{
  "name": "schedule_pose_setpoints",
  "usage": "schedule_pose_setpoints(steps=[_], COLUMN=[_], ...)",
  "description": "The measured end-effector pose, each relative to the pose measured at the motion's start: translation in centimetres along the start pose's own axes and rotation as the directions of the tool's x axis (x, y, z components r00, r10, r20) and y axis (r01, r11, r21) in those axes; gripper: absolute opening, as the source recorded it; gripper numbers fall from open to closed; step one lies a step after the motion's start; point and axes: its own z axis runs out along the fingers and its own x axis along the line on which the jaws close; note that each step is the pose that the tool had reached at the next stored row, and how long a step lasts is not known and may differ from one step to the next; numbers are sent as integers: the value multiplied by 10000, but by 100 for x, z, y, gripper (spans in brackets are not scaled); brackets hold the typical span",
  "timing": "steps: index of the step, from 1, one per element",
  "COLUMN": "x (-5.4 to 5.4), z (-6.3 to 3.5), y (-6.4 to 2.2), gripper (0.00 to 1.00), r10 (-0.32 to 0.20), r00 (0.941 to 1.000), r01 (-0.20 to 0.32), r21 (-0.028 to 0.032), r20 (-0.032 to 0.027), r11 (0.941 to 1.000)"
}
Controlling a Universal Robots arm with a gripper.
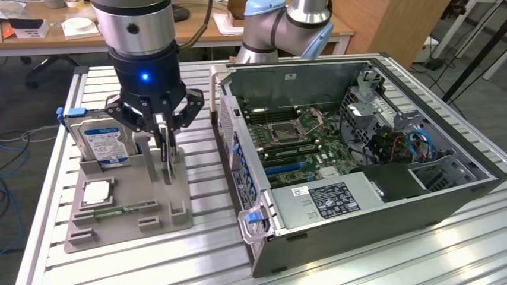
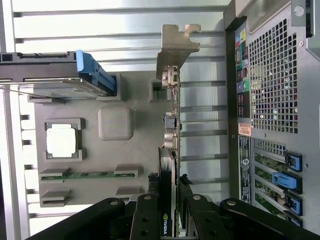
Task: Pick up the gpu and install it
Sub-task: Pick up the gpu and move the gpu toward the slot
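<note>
The gpu (image 1: 167, 157) stands on edge over the grey holder tray (image 1: 119, 228), to the exterior view's left of the open computer case (image 1: 333, 237). My gripper (image 1: 164, 133) comes straight down on it, its fingers shut on the card's top edge. In the wrist view the gpu (image 2: 173, 145) is seen edge-on, its silver bracket (image 2: 176, 45) at the far end, and my gripper (image 2: 169, 202) clamps it from both sides. I cannot tell whether the card's lower edge still sits in the tray's slot.
The tray also holds a hard drive (image 1: 103, 142) with a blue clip, a processor chip (image 1: 95, 193) and a memory stick (image 1: 127, 209). The case's motherboard (image 1: 293, 136) lies exposed, with blue slot latches (image 2: 287, 180) on its rear panel. My own arm's base (image 1: 277, 24) stands behind.
</note>
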Motion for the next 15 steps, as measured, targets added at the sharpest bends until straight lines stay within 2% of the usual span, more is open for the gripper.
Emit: schedule_pose_setpoints(steps=[15], x=[-3], z=[-95], y=[3], gripper=[26], r10=[-1], r00=[10000], r01=[1], r21=[16], r20=[1], r11=[10000])
